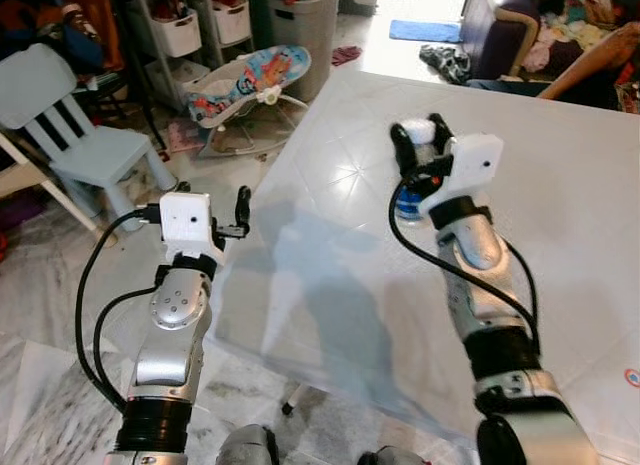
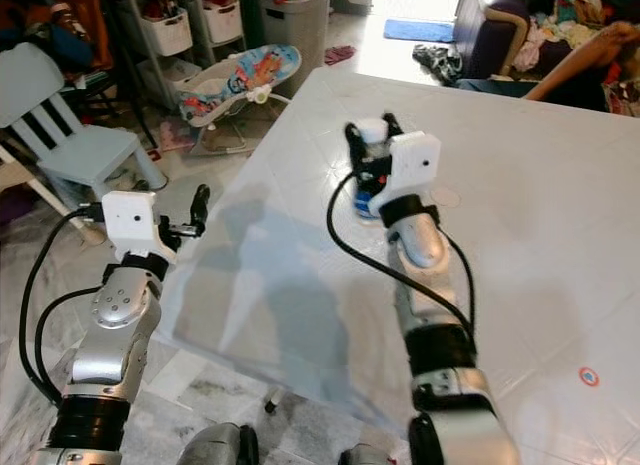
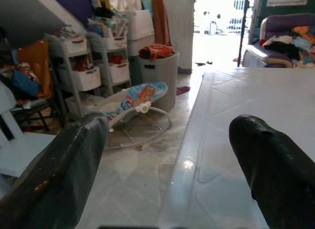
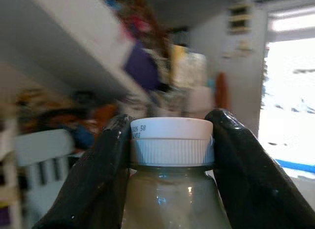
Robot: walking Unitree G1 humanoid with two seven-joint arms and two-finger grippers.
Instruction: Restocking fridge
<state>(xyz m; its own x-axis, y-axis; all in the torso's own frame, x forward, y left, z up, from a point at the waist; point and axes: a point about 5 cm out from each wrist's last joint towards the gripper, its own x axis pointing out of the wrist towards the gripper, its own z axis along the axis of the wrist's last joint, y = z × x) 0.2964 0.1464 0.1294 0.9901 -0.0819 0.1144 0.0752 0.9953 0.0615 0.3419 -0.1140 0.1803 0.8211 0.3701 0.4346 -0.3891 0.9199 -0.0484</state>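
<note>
Cluttered living room: white bench point(image 1: 560, 215) with a tile-like pattern running toward a bright doorway, tiled floor alongside. Off the bench's left edge sit a pale blue chair point(image 1: 75, 135), a baby bouncer point(image 1: 250, 80), a grey bin point(image 1: 305, 20) and white drawer units point(image 1: 185, 25); piled laundry and a purple armchair point(image 1: 500, 30) at the far right. Right claw point(image 1: 420, 135) is out over the bench, its two black fingers point(image 4: 101, 175) closed on the neck of a bottle point(image 4: 172, 189), pads either side of the white screw cap point(image 4: 171, 140). Contents pale, milky, seen through clear plastic; a blue band shows low on the bottle in the head views. Bottle is held upright, well in from the left edge; it is lifted clear of the bench. Left claw point(image 1: 240, 213) is held level just off the bench's left edge, fingers wide apart, nothing between them. Reading: the pick-up step of the restock is in hand, grip looking seated at the cap. No fridge in sight, so the next move likely calls for keeping the bottle upright, then turning and walking to find the fridge. A hold this high risks the bottle swinging.
</note>
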